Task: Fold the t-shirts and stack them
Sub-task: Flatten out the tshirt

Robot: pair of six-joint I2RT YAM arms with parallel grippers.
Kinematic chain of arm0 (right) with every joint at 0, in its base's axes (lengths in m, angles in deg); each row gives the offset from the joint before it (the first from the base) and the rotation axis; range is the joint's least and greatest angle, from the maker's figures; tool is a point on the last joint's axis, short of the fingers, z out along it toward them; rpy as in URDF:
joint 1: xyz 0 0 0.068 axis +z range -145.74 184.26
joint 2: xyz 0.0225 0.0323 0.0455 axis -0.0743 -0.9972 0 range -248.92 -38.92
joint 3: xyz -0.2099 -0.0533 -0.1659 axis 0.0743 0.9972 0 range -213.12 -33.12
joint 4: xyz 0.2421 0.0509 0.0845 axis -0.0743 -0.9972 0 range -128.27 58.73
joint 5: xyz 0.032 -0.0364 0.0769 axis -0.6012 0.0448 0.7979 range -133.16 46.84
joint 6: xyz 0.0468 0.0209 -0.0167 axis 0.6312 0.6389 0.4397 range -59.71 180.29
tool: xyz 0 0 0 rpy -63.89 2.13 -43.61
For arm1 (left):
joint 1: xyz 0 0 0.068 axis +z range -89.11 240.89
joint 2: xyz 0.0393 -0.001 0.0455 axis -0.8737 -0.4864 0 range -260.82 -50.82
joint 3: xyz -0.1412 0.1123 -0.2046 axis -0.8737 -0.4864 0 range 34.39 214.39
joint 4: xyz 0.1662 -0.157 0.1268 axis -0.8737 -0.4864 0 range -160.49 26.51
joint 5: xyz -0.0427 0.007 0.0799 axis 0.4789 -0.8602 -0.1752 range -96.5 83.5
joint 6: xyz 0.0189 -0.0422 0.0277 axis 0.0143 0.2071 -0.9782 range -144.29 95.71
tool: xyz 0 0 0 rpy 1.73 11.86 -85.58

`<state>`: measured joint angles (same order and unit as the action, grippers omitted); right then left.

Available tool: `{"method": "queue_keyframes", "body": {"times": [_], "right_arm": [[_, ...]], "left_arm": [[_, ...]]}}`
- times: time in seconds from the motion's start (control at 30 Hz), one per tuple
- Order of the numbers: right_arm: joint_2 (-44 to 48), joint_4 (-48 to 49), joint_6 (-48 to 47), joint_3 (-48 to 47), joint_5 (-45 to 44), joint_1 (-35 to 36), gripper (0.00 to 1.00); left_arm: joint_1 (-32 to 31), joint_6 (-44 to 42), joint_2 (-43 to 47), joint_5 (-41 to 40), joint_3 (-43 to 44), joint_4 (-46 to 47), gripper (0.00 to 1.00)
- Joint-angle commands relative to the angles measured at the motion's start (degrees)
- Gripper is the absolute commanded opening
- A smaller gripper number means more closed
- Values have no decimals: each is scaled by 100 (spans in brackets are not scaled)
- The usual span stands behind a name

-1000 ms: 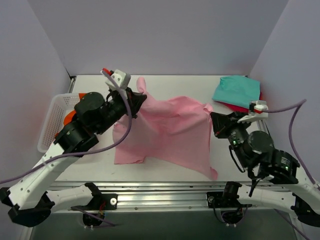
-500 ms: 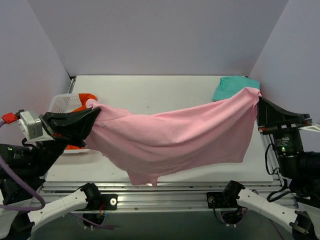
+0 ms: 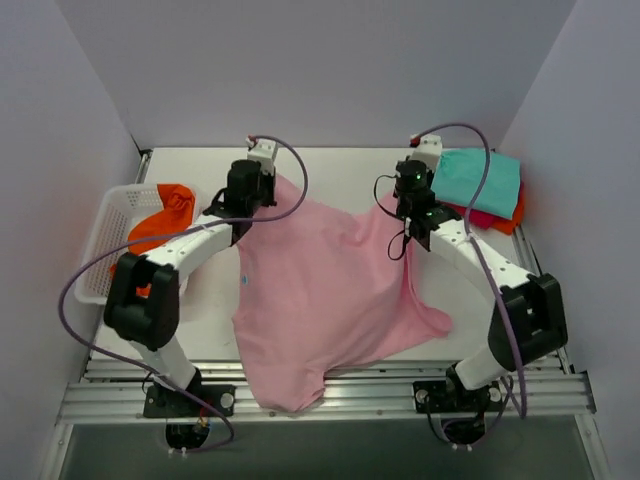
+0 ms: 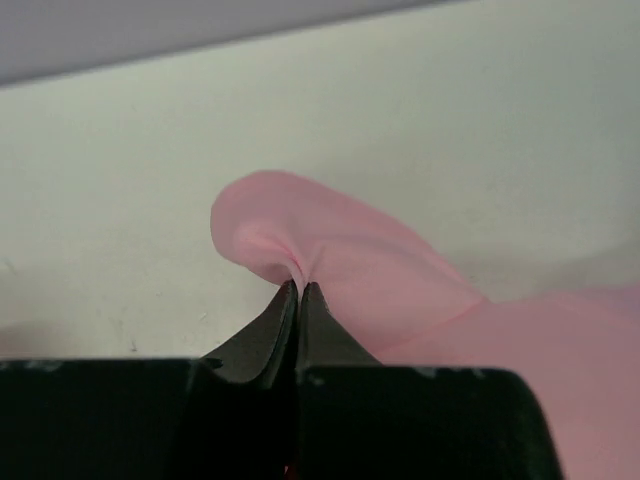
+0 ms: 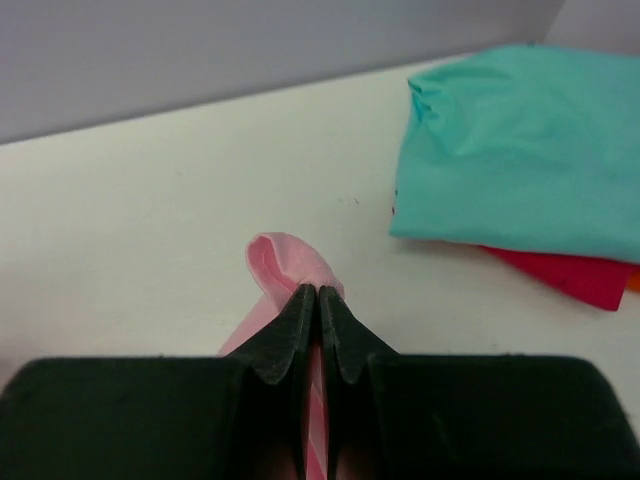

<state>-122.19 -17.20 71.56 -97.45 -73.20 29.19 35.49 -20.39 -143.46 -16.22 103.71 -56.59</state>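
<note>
Cloth is pinched tight on both sides. My left end effector and right end effector are closed on the pink t-shirt. It lies mid-table, with its hem hanging off at 6 o'clock. I should set both corners down evenly, flat and smooth.

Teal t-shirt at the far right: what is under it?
A red t-shirt lies under the teal t-shirt, only its near edge showing; the rest is covered, so its fold cannot be judged.
</note>
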Motion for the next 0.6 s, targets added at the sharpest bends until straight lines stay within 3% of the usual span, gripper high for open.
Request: {"method": "queue_keyframes", "body": {"times": [0.0,0.1,0.27,0.4,0.43,0.47,0.53,0.57], "right_arm": [[-1116,1000,604,-166,482,-444,0],[-2128,994,823,-675,508,-655,0],[-3107,985,965,-1422,456,-858,0],[-3967,151,1114,-2694,341,-972,0],[-4083,-25,1158,-2907,263,-998,8],[-4188,-201,1263,-3083,140,-999,41],[-4373,-386,1273,-3409,-176,-999,74],[-4426,-483,1307,-3532,-343,-1007,95]], "left_arm": [[510,523,-1617,918,834,823,2],[870,839,-3069,1629,2231,358,2],[1099,920,-4296,2096,4120,-389,9],[1178,761,-5052,2009,5431,-1171,53],[1205,744,-5184,1887,5756,-1373,84],[1222,761,-5324,1816,6073,-1784,94],[1275,779,-5650,1641,6856,-2086,94],[1275,770,-5703,1492,7015,-2278,94]]}}
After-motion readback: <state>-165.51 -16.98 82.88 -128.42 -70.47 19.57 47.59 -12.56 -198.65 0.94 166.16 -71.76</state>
